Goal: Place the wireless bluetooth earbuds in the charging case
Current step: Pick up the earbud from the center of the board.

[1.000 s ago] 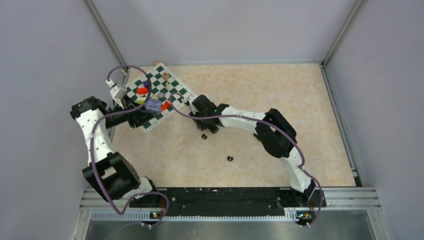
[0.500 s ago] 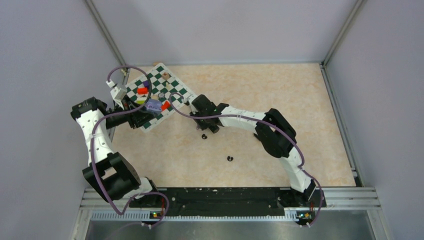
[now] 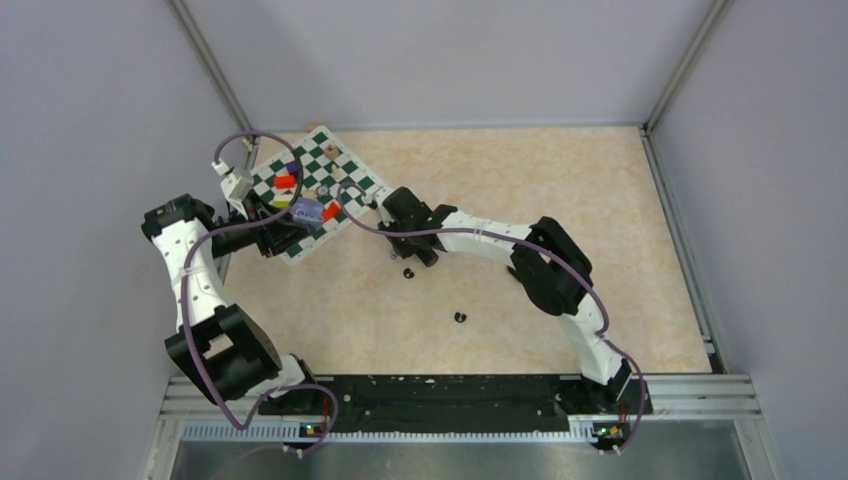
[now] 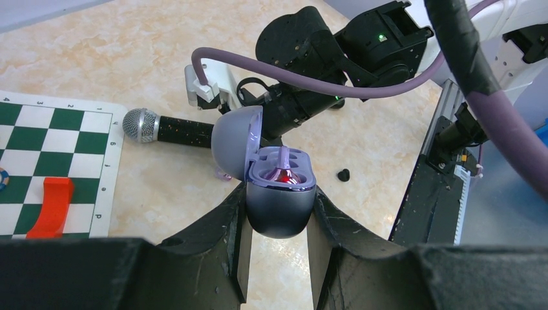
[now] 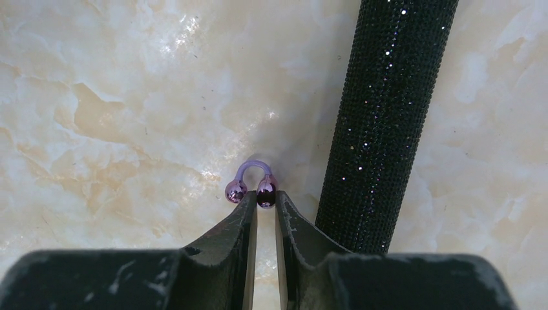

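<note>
Our left pincer [image 4: 278,201] clamps the open charging case [image 4: 280,218], steadying it for loading. Our right pincer [image 5: 265,201] pinches a purple earbud [image 5: 235,192] at its tips.

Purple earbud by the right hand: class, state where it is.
Right wrist view: the purple earbud lies on the table, one end gripped by the right hand, just left of the black microphone.

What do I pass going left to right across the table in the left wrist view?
chessboard mat → microphone's silver head → open purple charging case, held between the left fingers → small black earbud → black mounting rail
</note>
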### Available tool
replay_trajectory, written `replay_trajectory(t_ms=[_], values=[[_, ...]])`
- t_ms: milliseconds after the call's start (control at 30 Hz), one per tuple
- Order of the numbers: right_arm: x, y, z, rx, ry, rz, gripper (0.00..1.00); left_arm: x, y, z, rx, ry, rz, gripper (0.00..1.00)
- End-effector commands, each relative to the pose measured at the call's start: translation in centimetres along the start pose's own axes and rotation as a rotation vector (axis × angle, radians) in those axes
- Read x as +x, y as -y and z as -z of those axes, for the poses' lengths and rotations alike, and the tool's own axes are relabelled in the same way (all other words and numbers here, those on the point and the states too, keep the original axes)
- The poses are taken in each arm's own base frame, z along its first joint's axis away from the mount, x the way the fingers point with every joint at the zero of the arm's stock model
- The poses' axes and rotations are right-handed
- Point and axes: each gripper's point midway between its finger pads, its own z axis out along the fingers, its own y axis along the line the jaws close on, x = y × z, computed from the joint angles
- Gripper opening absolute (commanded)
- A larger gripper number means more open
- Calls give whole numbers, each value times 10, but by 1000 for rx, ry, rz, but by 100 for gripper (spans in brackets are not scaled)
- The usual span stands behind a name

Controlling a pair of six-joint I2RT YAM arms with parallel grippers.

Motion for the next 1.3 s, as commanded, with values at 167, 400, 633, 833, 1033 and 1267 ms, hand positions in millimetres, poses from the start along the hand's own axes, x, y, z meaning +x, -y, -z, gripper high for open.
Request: replay_trajectory(t_ms=[167, 400, 633, 833, 1033, 1267], values=[[-28, -12, 11, -21, 63, 7, 13, -9, 12, 0, 8, 46, -16, 0], [-24, -13, 6, -22, 51, 9, 20, -8, 10, 0, 9, 48, -9, 0], [-18, -13, 0, -25, 34, 10, 22, -8, 11, 0, 8, 49, -13, 0], [-18, -14, -2, -26, 34, 12, 21, -8, 11, 0, 10, 48, -13, 0], [-29, -23, 6, -75, 53, 13, 12, -8, 11, 0, 9, 50, -12, 0], [-27, -20, 4, -59, 49, 16, 19, -9, 12, 0, 9, 50, -16, 0]])
